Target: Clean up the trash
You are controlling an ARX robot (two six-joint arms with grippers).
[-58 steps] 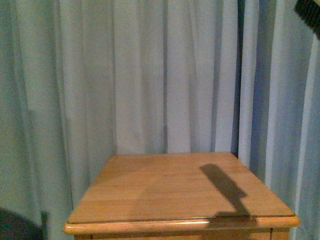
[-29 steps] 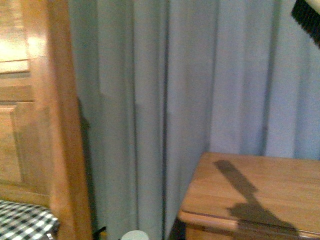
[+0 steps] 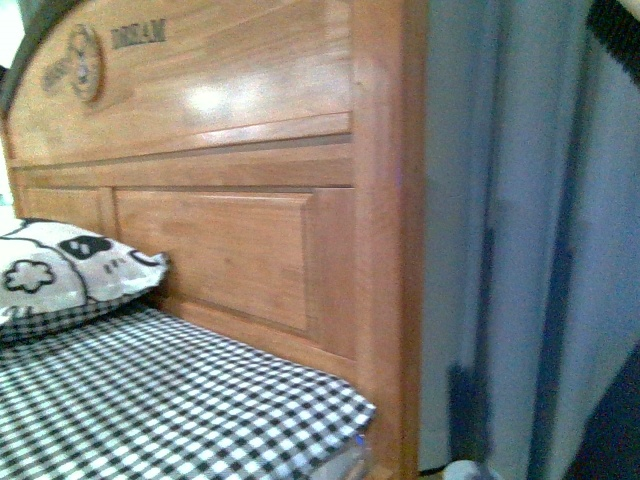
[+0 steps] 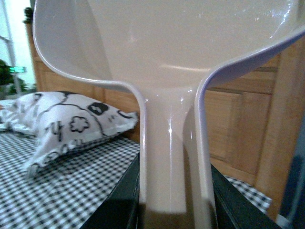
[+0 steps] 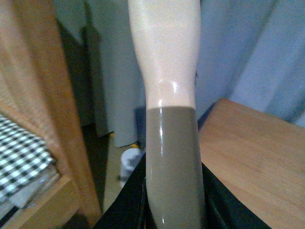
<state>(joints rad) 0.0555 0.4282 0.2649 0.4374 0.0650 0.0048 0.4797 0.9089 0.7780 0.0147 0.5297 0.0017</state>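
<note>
Holding two tools, one per arm, with no sweeping begun.

My left pincer (image 4: 174, 210): pressed onto the stem of the beige plastic dustpan (image 4: 190, 38). The scoop is held high before the wrist camera, clear of the bed, I judge.

My right pincer (image 5: 174, 210): pinching the cream-and-grey plastic brush handle (image 5: 164, 57). Its black bristles (image 3: 620, 30) show in the upper right corner of the front view, up where they drag on nothing.

Surroundings, front view:
- honey-coloured wooden headboard (image 3: 230, 150), upper left to centre
- white pillow with black doodle print (image 3: 60, 270), mid left, at the headboard's foot
- black-and-white checked bedcover (image 3: 150, 400), lower left
- blue-grey curtain (image 3: 540, 250), right

Wooden bedside counter (image 5: 257, 157): lower right of the right wrist view.

Writing: lettering (image 3: 138, 35) reading "DREAM", upper left on the headboard, beside a round emblem (image 3: 85, 62) too blurred to read.

Crumpled white paper trash: in no view, so I cannot say where it lies.
</note>
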